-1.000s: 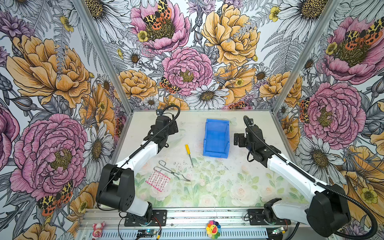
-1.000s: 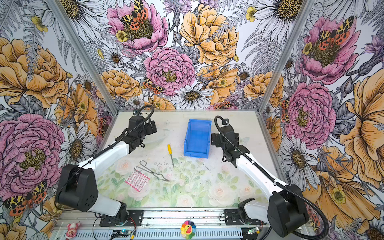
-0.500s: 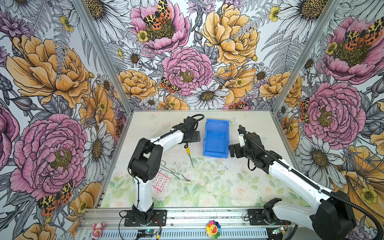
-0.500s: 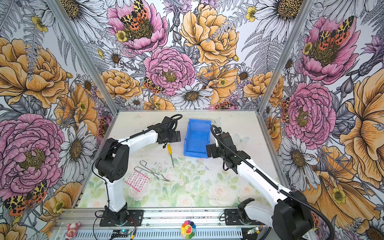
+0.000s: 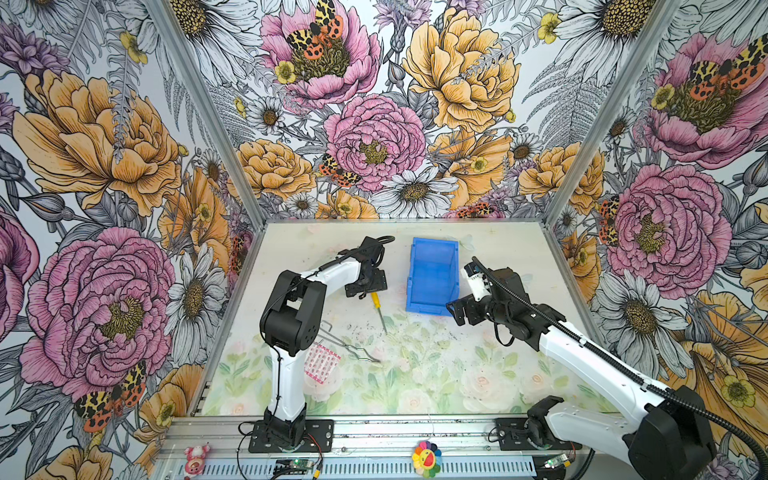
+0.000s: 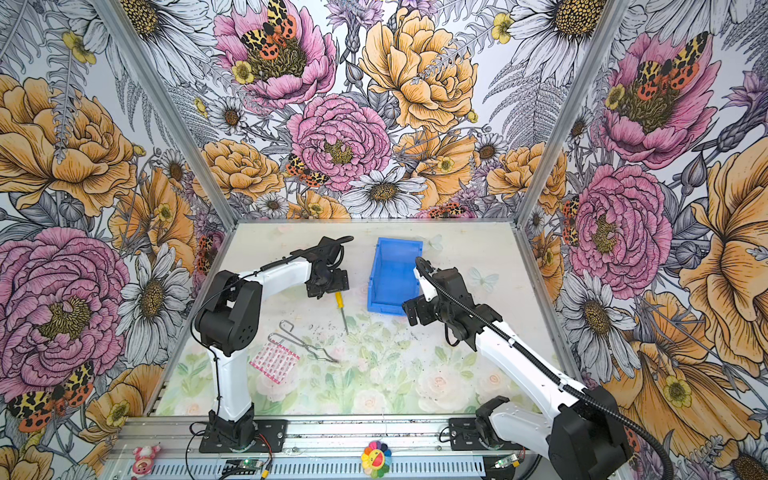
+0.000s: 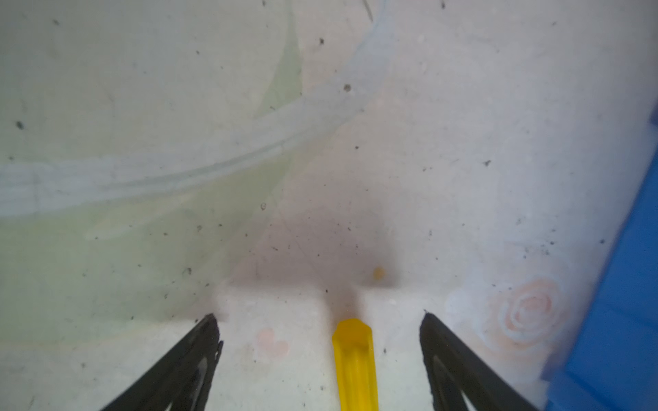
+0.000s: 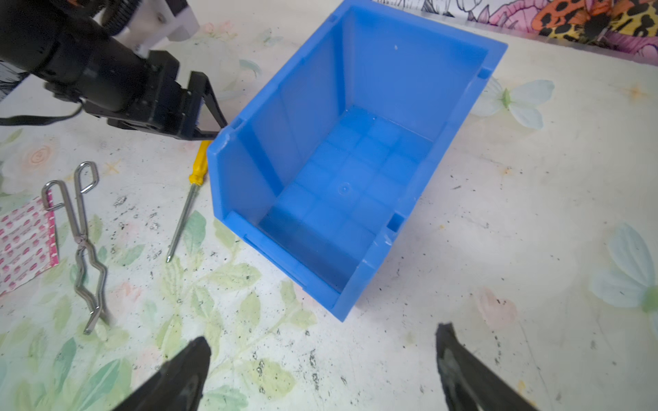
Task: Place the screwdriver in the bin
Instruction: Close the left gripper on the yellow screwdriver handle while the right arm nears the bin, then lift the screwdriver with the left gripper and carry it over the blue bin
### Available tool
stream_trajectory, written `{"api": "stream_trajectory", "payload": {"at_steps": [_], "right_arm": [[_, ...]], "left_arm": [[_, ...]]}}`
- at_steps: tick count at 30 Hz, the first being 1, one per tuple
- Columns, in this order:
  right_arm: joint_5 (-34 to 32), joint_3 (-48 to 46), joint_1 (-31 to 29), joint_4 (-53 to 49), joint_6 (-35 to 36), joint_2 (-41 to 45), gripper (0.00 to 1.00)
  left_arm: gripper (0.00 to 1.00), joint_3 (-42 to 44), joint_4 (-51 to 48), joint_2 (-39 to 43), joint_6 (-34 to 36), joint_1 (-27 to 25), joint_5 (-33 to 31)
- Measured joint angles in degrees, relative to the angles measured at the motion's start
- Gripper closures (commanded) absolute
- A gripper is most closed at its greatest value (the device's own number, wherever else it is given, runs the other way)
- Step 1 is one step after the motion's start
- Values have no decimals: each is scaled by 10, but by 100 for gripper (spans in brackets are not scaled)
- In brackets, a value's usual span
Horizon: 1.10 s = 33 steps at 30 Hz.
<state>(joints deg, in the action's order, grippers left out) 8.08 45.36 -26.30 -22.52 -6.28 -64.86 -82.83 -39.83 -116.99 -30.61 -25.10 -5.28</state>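
Having swung in from the left, the left gripper hangs released astride the handle of the slim yellow-handled, silver-shafted screwdriver lying on the desk just left of the rectangular blue plastic bin; light, stiff, likely best pinched at that handle.

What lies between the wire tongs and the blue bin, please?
The screwdriver lies there, between wire tongs and bin; the right wrist view shows it.
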Motion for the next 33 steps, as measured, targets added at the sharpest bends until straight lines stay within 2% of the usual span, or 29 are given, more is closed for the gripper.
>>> {"api": "stream_trajectory", "payload": {"at_steps": [3,6,10,22,27,33], "right_arm": [[26,7,0,0,13,0,1],[39,8,0,0,14,-1,1],[42,9,0,0,14,-7,0],[29,9,1,-4,14,18,1],[14,8,8,-4,14,18,1],[6,-5,34,-4,8,41,0]], "left_arm": [[22,-6,0,-6,-11,-7,-2],[32,-9,-2,-8,-18,-14,-2],[62,-12,-8,-11,-24,-19,-3],[100,-5,-9,-9,-36,-32,-23],[100,-3,-18,1,-35,-38,-24],[100,-12,-32,53,-27,-38,-31]]}}
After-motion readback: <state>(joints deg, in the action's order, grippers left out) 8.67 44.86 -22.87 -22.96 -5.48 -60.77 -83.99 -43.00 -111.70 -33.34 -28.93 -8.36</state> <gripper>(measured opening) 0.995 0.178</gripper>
